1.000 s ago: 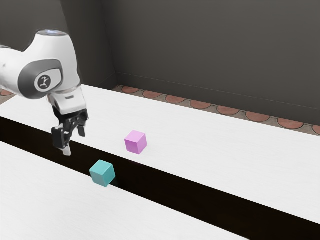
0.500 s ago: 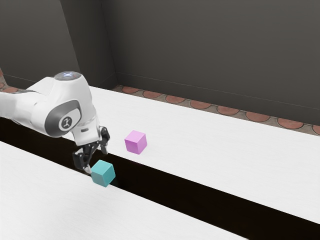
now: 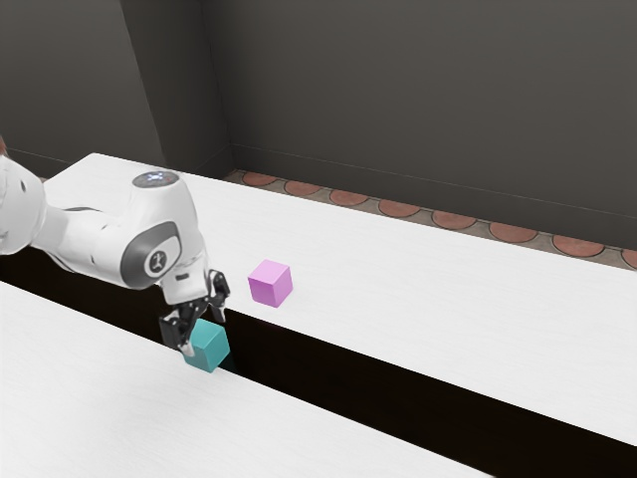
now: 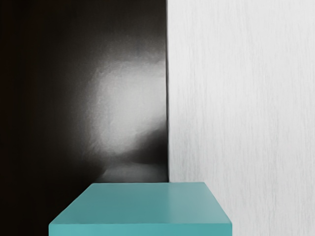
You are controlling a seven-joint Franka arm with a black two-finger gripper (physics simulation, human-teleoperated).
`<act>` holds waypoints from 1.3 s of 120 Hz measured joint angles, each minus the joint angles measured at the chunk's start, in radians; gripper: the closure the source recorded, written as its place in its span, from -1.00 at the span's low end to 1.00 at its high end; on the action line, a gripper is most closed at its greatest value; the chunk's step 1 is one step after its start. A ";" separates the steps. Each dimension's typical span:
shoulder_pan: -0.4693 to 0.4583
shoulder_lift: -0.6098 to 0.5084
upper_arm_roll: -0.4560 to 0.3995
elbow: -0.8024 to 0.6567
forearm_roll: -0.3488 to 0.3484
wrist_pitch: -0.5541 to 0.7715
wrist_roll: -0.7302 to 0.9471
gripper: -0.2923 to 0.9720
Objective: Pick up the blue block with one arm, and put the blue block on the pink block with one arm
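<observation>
1. White table (image 3: 448, 299) with a dark strip (image 3: 398, 398) across it; the arm (image 3: 109, 234) reaches over.
2. Pink block (image 3: 270, 282) on the white part, near the blue one but apart.
3. Blue block (image 3: 208, 348) at the strip's edge, directly under the gripper (image 3: 196, 327). Likely light, rigid, smooth; grip opposite flat faces, mid-height.
4. Gripper open or clamped: can't tell.

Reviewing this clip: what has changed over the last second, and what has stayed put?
The hand came down and toward the exterior view's right, ending right at the blue block, which sits just under it in the wrist view. Whether it has taken hold, I cannot tell. The blue block and the pink block lie where they were, apart.
</observation>
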 joint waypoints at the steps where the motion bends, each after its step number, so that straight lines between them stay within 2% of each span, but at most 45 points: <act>1: 0.000 0.003 0.000 0.001 0.000 0.001 0.001 -0.54; 38: 0.012 0.063 -0.001 0.005 0.000 0.037 0.033 -0.51; 58: 0.023 0.079 -0.001 0.005 0.002 0.049 0.046 -0.11; 68: 0.025 0.065 -0.001 0.004 0.002 0.056 0.051 0.02; 80: 0.022 -0.013 -0.006 0.011 0.001 0.045 0.056 0.09; 90: 0.010 -0.018 -0.009 0.125 -0.002 -0.021 0.060 0.11; 111: 0.006 0.134 -0.009 0.430 0.002 -0.199 0.066 0.10; 135: -0.004 0.302 -0.009 0.648 0.008 -0.330 0.074 0.10; 156: -0.008 0.389 -0.009 0.771 0.009 -0.389 0.082 0.09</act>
